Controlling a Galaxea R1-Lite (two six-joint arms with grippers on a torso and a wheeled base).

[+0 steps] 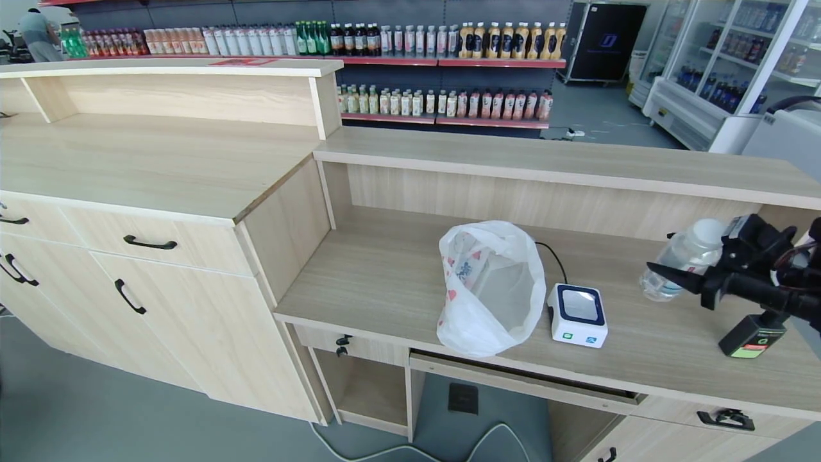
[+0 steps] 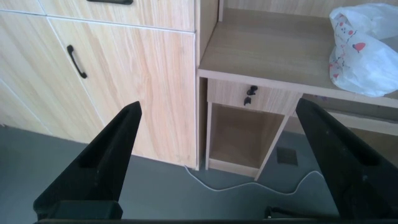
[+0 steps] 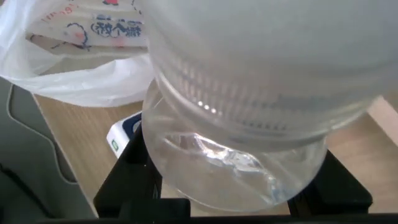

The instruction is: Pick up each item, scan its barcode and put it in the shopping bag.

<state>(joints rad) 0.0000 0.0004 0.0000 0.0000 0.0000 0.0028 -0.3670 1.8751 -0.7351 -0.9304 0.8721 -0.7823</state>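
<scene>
While the right claw (image 1: pixel 672 260) pinches the clear plastic bottle (image 1: pixel 687 253) from both sides, the bottle hangs tilted over the right part of the counter (image 1: pixel 397 282), with its cap pointing away from the shopping bag (image 1: pixel 490 289). The bottle looks thin-walled, smooth and round, so I judge it light but easy to dent and easy to turn or slip between the fingers. A moderate hold across the middle of the body seems best, leaving the printed part free for the scanner (image 1: pixel 577 314).

From the head view one learns the layout: the scanner stands just beside the bag, the bag's mouth is open toward the robot, and the bottle is well apart from both, on the scanner's far side. A small dark container (image 1: pixel 750 337) stands on the counter below the right arm.

Close up, the right wrist view adds the ribs in the bottle's wall and a dark finger on each side of it, with the scanner and the bag beyond.

Only the left wrist view gives the left claw (image 2: pixel 217 168): its fingers are spread wide, with nothing between them, over the floor before the cabinet (image 2: pixel 143 68).
</scene>
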